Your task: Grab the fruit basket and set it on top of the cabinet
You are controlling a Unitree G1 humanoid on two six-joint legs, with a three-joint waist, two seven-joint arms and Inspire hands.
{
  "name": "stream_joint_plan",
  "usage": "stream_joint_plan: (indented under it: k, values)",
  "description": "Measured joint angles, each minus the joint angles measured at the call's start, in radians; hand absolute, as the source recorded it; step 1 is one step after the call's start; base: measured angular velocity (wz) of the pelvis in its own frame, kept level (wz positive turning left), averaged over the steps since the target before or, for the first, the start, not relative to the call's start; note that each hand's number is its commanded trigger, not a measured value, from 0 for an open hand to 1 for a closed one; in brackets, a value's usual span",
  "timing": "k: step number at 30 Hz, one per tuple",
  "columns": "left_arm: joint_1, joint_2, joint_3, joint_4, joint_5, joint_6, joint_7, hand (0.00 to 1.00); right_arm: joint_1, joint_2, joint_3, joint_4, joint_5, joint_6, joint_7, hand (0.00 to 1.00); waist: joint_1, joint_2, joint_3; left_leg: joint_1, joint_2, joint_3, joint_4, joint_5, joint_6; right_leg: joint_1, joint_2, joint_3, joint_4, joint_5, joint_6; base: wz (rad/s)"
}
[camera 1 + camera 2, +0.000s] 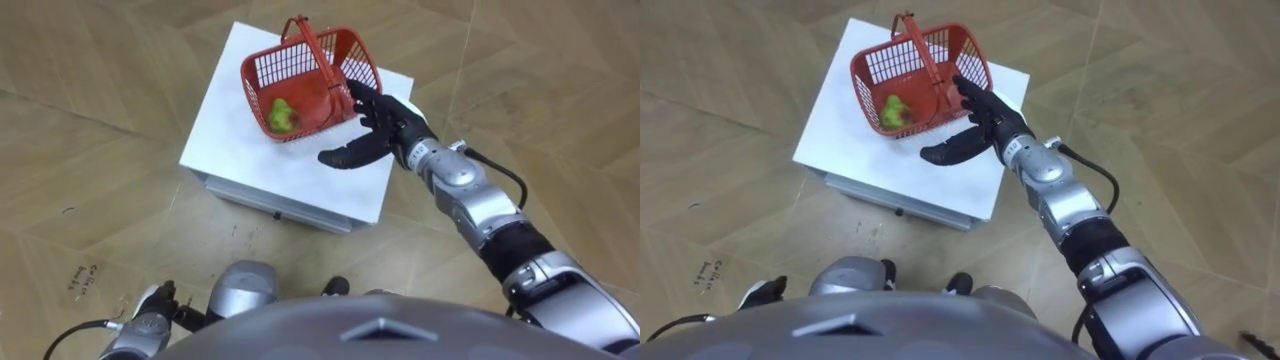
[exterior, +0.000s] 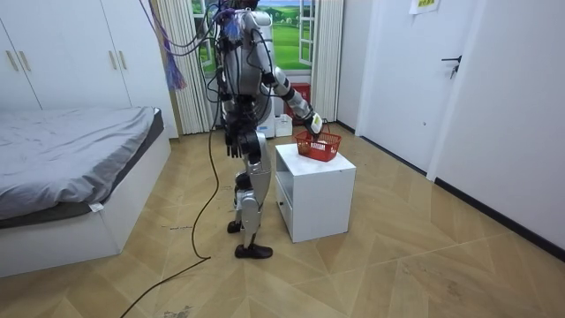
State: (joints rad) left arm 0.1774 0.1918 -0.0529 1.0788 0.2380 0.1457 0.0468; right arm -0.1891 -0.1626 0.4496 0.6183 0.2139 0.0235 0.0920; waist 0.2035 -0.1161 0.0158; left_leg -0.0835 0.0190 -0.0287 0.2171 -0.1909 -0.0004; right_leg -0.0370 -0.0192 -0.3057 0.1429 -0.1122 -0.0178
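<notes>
Red plastic fruit basket (image 1: 265,70) with green fruit (image 1: 283,115) sits on a white cabinet (image 1: 240,140). The right hand (image 1: 385,122), fingers spread wide, is just beside the basket. The basket is likely light and stiff; lift it by the upright handle (image 1: 312,48).

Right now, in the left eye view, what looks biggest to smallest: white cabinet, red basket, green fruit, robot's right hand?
1. white cabinet
2. red basket
3. right hand
4. green fruit
No two look alike in size.
</notes>
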Motion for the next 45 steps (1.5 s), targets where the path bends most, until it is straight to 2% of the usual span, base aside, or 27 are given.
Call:
stream_joint_plan:
  k: [10, 12, 13, 15, 16, 19, 22, 24, 25, 26, 27, 28, 31, 32, 36, 40, 45]
  values:
    - [0.0, -0.015, 0.002, 0.002, 0.0, 0.008, 0.0, 0.0, 0.008, 0.002, 0.0, -0.015, -0.023, 0.0, 0.002, 0.0, 0.002, -0.001, -0.0035, 0.007, -0.001, 0.003, 0.005, -0.001, 0.001, 0.005, -0.004, -0.002, 0.01, 0.0, 0.0, -0.01]
    - [0.001, -0.016, 0.001, 0.002, 0.0, 0.008, 0.0, 0.0, 0.015, 0.002, -0.001, -0.04, -0.025, 0.0, -0.014, 0.0, 0.002, 0.002, -0.0027, 0.011, -0.001, 0.004, 0.005, -0.001, 0.001, 0.007, -0.004, 0.0, 0.011, 0.0, 0.0, -0.02]
    - [0.001, -0.016, 0.001, 0.002, 0.0, 0.008, 0.0, 0.0, 0.019, 0.002, -0.001, -0.061, -0.037, 0.0, -0.018, 0.0, -0.001, 0.01, 0.0007, 0.016, -0.001, 0.006, 0.005, -0.001, 0.001, 0.011, -0.004, 0.002, 0.011, 0.0, 0.0, 0.0]
    - [0.003, -0.016, 0.002, 0.001, 0.008, 0.008, 0.0, 0.0, 0.035, 0.002, -0.003, -0.096, -0.076, 0.0, -0.031, 0.0, -0.003, 0.018, -0.002, 0.027, -0.001, 0.006, 0.005, -0.002, 0.003, 0.021, -0.004, 0.004, 0.01, 0.0, 0.0, 0.0]
    - [0.003, -0.018, 0.007, 0.001, 0.032, 0.006, 0.0, 0.0, 0.052, 0.002, -0.011, -0.125, -0.108, -0.001, -0.042, 0.0, -0.003, 0.022, -0.0075, 0.029, -0.001, 0.01, 0.004, -0.002, 0.003, 0.022, -0.004, 0.004, 0.01, 0.0, 0.0, -0.05]
    - [0.002, -0.023, 0.021, 0.002, 0.039, -0.009, 0.001, 0.0, 0.077, 0.003, -0.033, -0.196, -0.157, -0.006, -0.068, 0.0, -0.006, 0.031, -0.0048, 0.038, -0.001, 0.021, 0.003, -0.003, 0.004, 0.025, -0.004, 0.012, 0.01, 0.0, 0.0, -0.1]
    - [0.004, -0.031, 0.041, 0.013, 0.038, -0.037, 0.017, 0.0, 0.107, 0.003, -0.094, -0.27, -0.185, -0.034, -0.104, 0.0, -0.025, 0.044, -0.0009, 0.041, -0.002, 0.028, -0.001, -0.005, 0.007, 0.026, -0.005, 0.028, 0.011, 0.0, 0.0, -0.07]
    - [0.011, -0.034, 0.045, 0.012, 0.029, -0.042, 0.035, 0.0, 0.133, 0.002, -0.129, -0.291, -0.181, -0.062, -0.149, 0.0, -0.039, 0.054, -0.0037, 0.044, -0.003, 0.032, -0.001, -0.006, 0.009, 0.027, -0.006, 0.033, 0.012, 0.0, 0.0, -0.08]
    - [0.011, -0.036, 0.045, 0.01, 0.026, -0.043, 0.044, 0.0, 0.155, 0.002, -0.146, -0.295, -0.182, -0.069, -0.179, 0.0, -0.046, 0.058, -0.0103, 0.049, -0.002, 0.043, -0.004, -0.007, 0.011, 0.025, -0.005, 0.045, 0.013, -0.001, 0.001, -0.23]
    - [0.015, -0.04, 0.046, 0.005, 0.025, -0.044, 0.057, 0.0, 0.173, 0.001, -0.163, -0.303, -0.186, -0.069, -0.207, 0.0, -0.052, 0.06, -0.0115, 0.059, -0.002, 0.052, -0.012, -0.007, 0.011, 0.026, -0.005, 0.057, 0.017, -0.001, 0.002, -0.25]
    - [0.018, -0.04, 0.046, 0.004, 0.025, -0.046, 0.059, 0.0, 0.179, 0.0, -0.168, -0.303, -0.188, -0.069, -0.221, 0.0, -0.057, 0.064, -0.0116, 0.061, -0.002, 0.054, -0.015, -0.007, 0.011, 0.026, -0.005, 0.06, 0.018, -0.002, 0.003, -0.19]
    - [0.022, -0.04, 0.048, 0.004, 0.019, -0.051, 0.06, 0.0, 0.193, -0.002, -0.183, -0.304, -0.193, -0.073, -0.243, 0.0, -0.08, 0.068, -0.0114, 0.063, -0.003, 0.06, -0.014, -0.008, 0.012, 0.025, -0.007, 0.06, 0.017, -0.002, 0.003, -0.11]
    - [0.037, -0.04, 0.05, -0.006, -0.012, -0.065, 0.061, 0.0, 0.275, -0.006, -0.235, -0.302, -0.207, -0.09, -0.293, 0.0, -0.103, 0.083, -0.0078, 0.098, -0.002, 0.076, -0.029, -0.008, 0.014, 0.047, -0.004, 0.076, 0.014, -0.004, 0.006, -0.15]
    - [0.045, -0.04, 0.049, -0.02, -0.009, -0.065, 0.061, 0.0, 0.303, -0.011, -0.243, -0.297, -0.211, -0.09, -0.309, 0.0, -0.124, 0.087, -0.0093, 0.108, -0.001, 0.078, -0.036, -0.009, 0.014, 0.055, -0.003, 0.079, 0.011, -0.004, 0.008, -0.12]
    - [0.054, -0.04, 0.054, -0.041, -0.011, -0.088, 0.08, 0.0, 0.338, -0.011, -0.293, -0.162, -0.221, -0.101, -0.331, 0.0, -0.174, 0.089, -0.0137, 0.114, -0.003, 0.084, -0.045, -0.009, 0.015, 0.055, -0.003, 0.091, 0.01, -0.008, 0.011, -0.07]
    - [0.058, -0.041, 0.064, -0.037, -0.01, -0.095, 0.098, 0.0, 0.367, -0.012, -0.359, 0.054, -0.221, -0.095, -0.332, 0.0, -0.181, 0.087, -0.0189, 0.132, -0.002, 0.106, -0.051, -0.011, 0.016, 0.058, 0.0, 0.109, 0.009, -0.01, 0.013, -0.15]
    - [0.075, -0.042, 0.069, -0.036, -0.007, -0.08, 0.096, 0.0, 0.381, -0.011, -0.368, 0.239, -0.219, -0.089, -0.316, 0.0, -0.182, 0.09, -0.0178, 0.148, 0.0, 0.106, -0.051, -0.015, 0.015, 0.073, 0.003, 0.114, 0.009, -0.012, 0.013, 0.0]
